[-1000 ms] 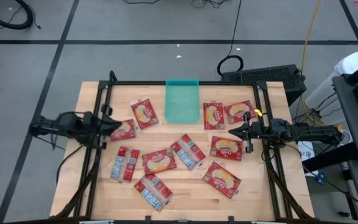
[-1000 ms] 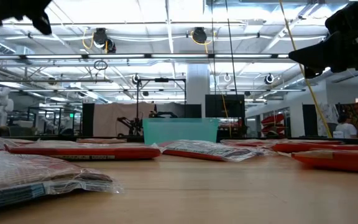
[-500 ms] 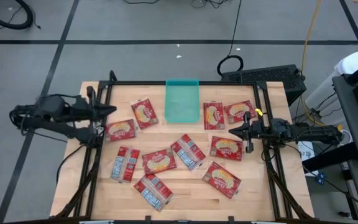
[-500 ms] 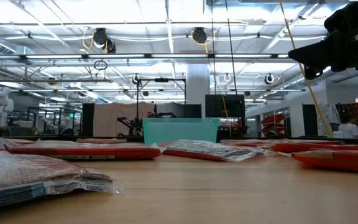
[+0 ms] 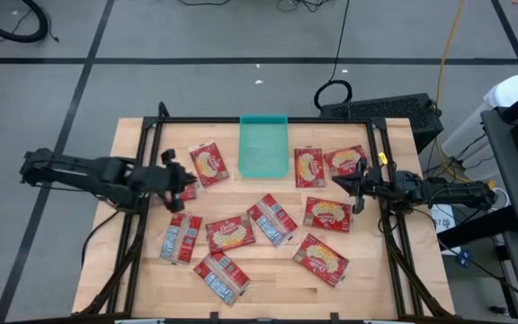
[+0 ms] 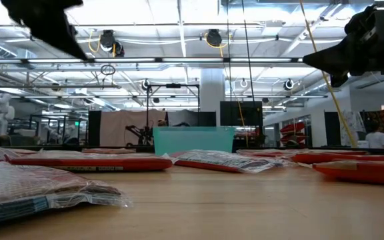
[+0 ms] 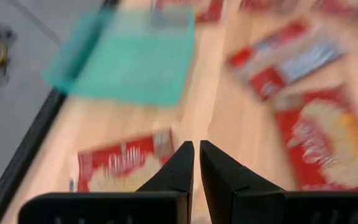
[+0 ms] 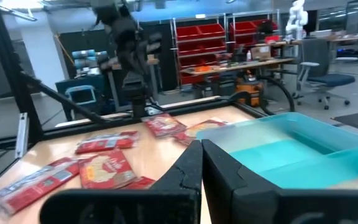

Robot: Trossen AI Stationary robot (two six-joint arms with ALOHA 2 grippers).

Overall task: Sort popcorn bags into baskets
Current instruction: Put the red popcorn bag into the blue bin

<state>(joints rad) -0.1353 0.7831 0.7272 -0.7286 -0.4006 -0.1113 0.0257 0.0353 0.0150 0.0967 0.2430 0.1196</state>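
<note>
Several red popcorn bags lie flat on the wooden table, among them one (image 5: 208,164) left of the basket, two (image 5: 308,166) right of it and others (image 5: 230,234) nearer the front. The teal basket (image 5: 263,144) stands at the middle of the far edge with nothing in it. My left gripper (image 5: 187,183) hangs shut in the air, tipped down, over a bag (image 7: 117,171) near the table's left side. Shut too, my right gripper (image 5: 336,180) is held level above the table's right side, pointing left.
A black frame (image 5: 268,121) runs around the table's far and side edges. Bare wood lies between the bags and along the near edge (image 5: 268,301). Beyond the table, the low view shows a workshop room (image 6: 199,100).
My left gripper drew back toward the table's left edge. It then swung out again toward the right, tipping from nearly level to slanting down, and it now hangs over the left-hand bag. My right gripper has rolled a little in place. No bag has moved.
</note>
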